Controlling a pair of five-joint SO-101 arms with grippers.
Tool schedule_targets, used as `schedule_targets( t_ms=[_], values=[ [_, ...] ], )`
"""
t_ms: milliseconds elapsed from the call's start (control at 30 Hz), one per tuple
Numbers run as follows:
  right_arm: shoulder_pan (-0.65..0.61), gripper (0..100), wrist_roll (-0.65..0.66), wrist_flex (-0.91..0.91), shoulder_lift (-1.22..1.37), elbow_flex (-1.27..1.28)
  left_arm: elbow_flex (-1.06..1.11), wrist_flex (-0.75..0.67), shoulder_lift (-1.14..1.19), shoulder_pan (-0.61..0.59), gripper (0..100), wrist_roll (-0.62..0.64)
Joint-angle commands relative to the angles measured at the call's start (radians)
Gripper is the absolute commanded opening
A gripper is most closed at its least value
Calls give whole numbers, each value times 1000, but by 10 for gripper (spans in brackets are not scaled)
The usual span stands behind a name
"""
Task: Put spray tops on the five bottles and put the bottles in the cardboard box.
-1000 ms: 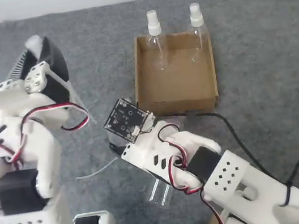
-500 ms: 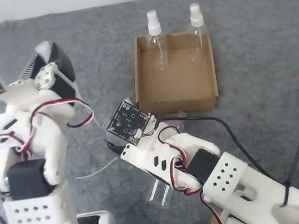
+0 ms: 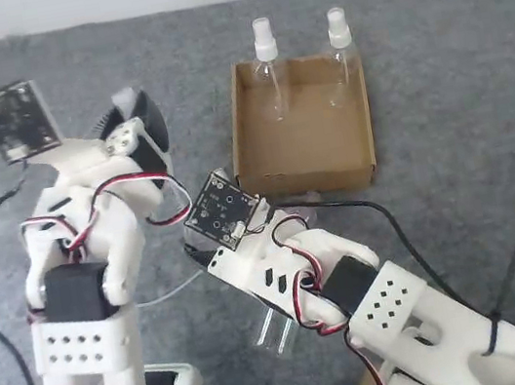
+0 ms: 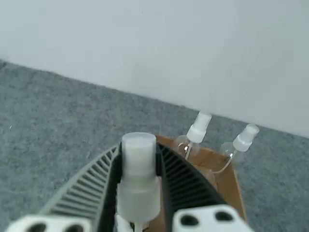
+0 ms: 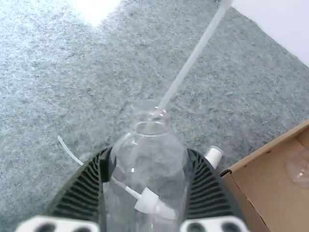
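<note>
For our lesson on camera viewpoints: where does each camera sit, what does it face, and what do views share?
High view: overhead, looking down on both arms and the cardboard box.
Left wrist view: past the left gripper, holding a spray top, toward the box.
Right wrist view: down over the right gripper, holding a bottle.
Shared: the box.

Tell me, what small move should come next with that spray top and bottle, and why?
Probably ease the left gripper, shut on the white plastic spray top, toward the clear plastic bottle in the right gripper. The top's thin tube has its tip at the bottle's open mouth, so sliding it in should seat the top.
</note>
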Motion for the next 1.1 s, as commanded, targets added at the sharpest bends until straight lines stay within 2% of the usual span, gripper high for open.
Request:
schedule_targets(
  t_ms=[0,167,367,433,667,867,1067],
  values=[
    [19,6,-12,-25,-42,-6,39,-11,-12,-2,11,-64],
    [42,6,-15,-59,-42,5,62,95,-12,5,11,-97],
    [44,6,-15,-274,-42,107,67,172,-12,48,11,-120],
    [51,6,-60,-305,-42,117,65,187,-14,55,11,-120],
    [160,6,-253,-337,-38,114,68,195,-14,60,11,-120],
    [162,6,-267,-343,-31,120,99,190,-14,127,11,-129],
    [180,6,-261,-334,-41,137,113,190,-12,138,11,-169]
  ],
)
